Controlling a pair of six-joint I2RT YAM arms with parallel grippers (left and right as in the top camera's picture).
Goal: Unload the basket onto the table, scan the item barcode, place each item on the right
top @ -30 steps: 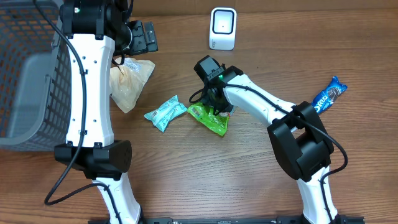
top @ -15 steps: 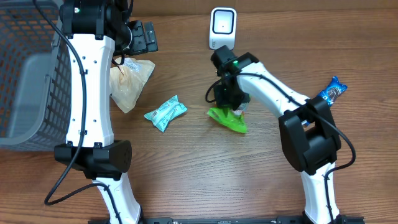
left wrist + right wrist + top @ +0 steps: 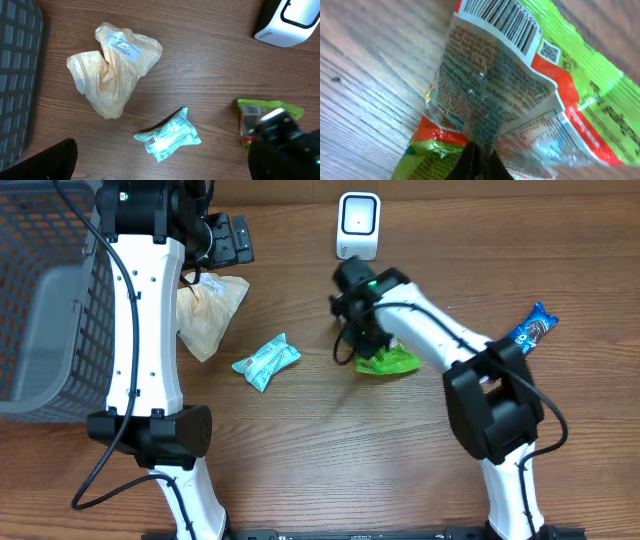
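Wood surface (image 3: 300, 470): right claw (image 3: 366, 345) clamped on green snack packet (image 3: 392, 362), shifted slightly within last second, still mid-surface, short of white scanner (image 3: 358, 226); barcode (image 3: 501, 22) exposed, presenting step close. Idle left claw (image 3: 228, 240) wide.

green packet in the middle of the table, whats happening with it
The right tool is shut on the green snack packet, holding it mid-table, well short of the white scanner. Its barcode shows in the right wrist view, but nothing shows a scan done yet. The left tool hangs open near the tan bag, holding nothing. A teal packet lies untouched on the table.
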